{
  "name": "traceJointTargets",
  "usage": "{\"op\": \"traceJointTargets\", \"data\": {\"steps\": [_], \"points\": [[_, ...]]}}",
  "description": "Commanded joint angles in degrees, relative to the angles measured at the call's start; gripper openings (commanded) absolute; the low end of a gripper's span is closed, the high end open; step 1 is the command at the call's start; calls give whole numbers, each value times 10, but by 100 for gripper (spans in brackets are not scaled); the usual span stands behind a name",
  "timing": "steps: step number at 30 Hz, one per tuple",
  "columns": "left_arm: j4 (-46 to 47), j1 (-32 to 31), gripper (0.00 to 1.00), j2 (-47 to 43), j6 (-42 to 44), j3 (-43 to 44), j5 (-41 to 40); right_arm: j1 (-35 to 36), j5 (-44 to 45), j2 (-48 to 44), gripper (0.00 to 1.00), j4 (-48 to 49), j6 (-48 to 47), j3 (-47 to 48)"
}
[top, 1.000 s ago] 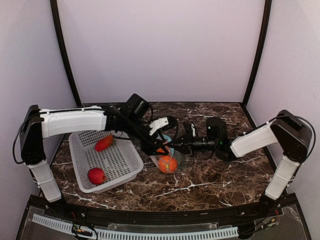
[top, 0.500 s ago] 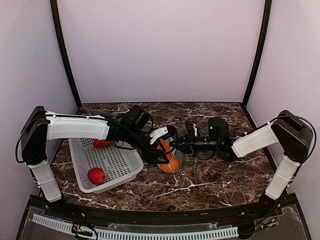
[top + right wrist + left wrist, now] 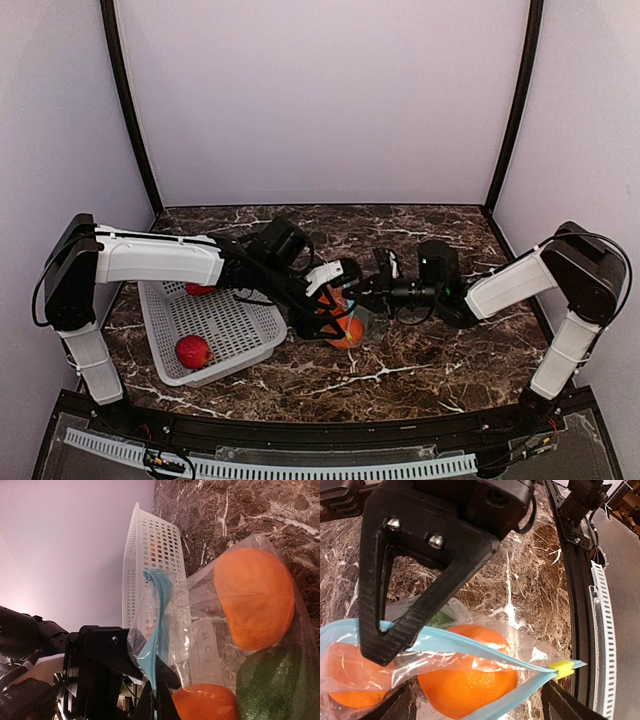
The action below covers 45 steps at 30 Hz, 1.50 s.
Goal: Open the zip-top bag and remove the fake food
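**Item 1, left gripper** (image 3: pixel 322 318). Jaws are standing wide apart and gripping nothing. Its own fingers are showing only at the bottom edge of the left wrist view. Whether their tips are inside the mouth cannot be told.

**Item 2, right gripper** (image 3: pixel 156 706). It is pinching shut on the blue strip of the zip-top bag (image 3: pixel 200 630) and holding that edge up.

**Item 3, zip-top bag.** It is sitting about the middle of the bench (image 3: pixel 450 360), between the two grippers. Its two strip halves are spreading apart from the yellow slider (image 3: pixel 562 669), so the mouth is gaping.

**Item 4, fake food in the bag.** Two oranges (image 3: pixel 470 685) are lying side by side under the strip. The dark green piece (image 3: pixel 270 685) is showing beside them.

**Item 5, fake food already out.** The round red piece (image 3: pixel 193 351) is lying in the white basket (image 3: pixel 230 362) toward the bench's left edge. The elongated red-orange piece (image 3: pixel 200 289) is lying at the basket's far side, partly under the left arm.

**Step in hand (judged).** The bag is open and emptying is partway done: two pieces are out and three remain. The left gripper is lining up on an orange.

**Next move (judged).**
- The open jaws need to go down through the mouth, one on each side of the nearer orange.
- They then need to close on the fruit and not on the film.
- The right pinch needs to hold the strip taut during the lift, so the bag does not come up with the orange.
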Motion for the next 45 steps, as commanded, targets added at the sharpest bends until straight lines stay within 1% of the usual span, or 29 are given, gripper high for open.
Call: {"op": "traceJointTargets", "data": {"steps": [1, 9, 15, 21, 22, 26, 31, 35, 38, 41, 45], "points": [[19, -3, 86, 11, -22, -7, -6, -7, 17, -9, 0, -3, -10, -29], [28, -3, 84, -15, -28, -1, 8, -19, 10, -1, 0, 8, -11, -67], [52, -3, 84, -19, -51, -7, 14, -14, -12, -4, 0, 33, -12, -42], [128, -3, 79, -29, -104, -48, -52, -5, -9, -41, 0, -16, -46, 9], [152, -3, 78, -29, -115, -57, -66, -4, -10, -43, 0, -18, -46, 16], [185, -3, 77, -29, -128, -69, -95, 0, -14, -44, 0, -21, -44, 34], [214, -3, 80, -36, -131, -87, -93, 7, -17, -41, 0, -15, -32, 36], [250, -3, 80, -85, -129, -111, -107, 11, -13, -41, 0, -12, -30, 32], [239, -3, 78, -101, -126, -109, -137, 11, -10, -35, 0, -14, -32, 33], [206, -3, 77, -90, -120, -90, -153, 13, -14, -23, 0, 0, -24, 34], [201, -4, 75, -57, -124, -77, -124, 13, -13, -16, 0, 10, -17, 38]]}}
